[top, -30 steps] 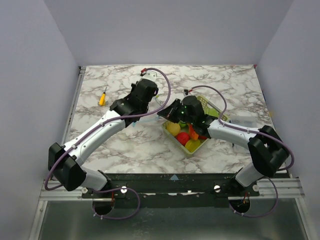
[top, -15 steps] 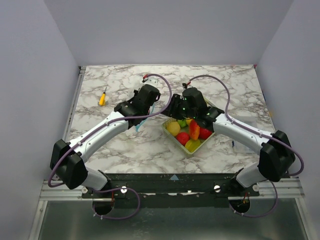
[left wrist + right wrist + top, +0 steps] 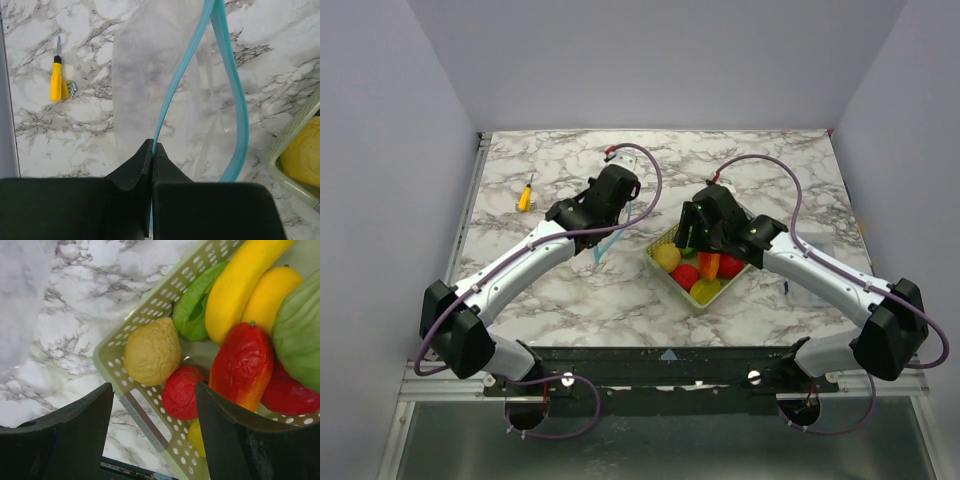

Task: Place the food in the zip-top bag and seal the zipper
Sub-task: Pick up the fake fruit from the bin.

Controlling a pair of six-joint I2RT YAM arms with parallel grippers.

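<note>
The zip-top bag (image 3: 150, 75) hangs clear and crinkly over the marble, its mouth spread apart. My left gripper (image 3: 152, 148) is shut on one strand of the light-blue zipper (image 3: 175, 85); the other strand (image 3: 236, 105) bows out to the right. In the top view the left gripper (image 3: 608, 218) is left of the basket. My right gripper (image 3: 155, 407) stands open above the food in the yellow-green basket (image 3: 150, 305), nothing between its fingers. Below it lie a wrinkled yellow fruit (image 3: 152, 352), a red round fruit (image 3: 182, 392), a red-orange piece (image 3: 242, 365) and a banana (image 3: 240, 285).
A yellow screwdriver (image 3: 57, 80) lies on the marble at the far left (image 3: 525, 195). The basket (image 3: 670, 285) stands right of centre, near the front edge. Green pieces (image 3: 195, 307) and a yellow-orange fruit (image 3: 272, 295) fill its far side.
My right gripper has opened and drawn back from the bag's mouth to above the basket, its arm swinging right. The left gripper keeps its hold on the zipper.
</note>
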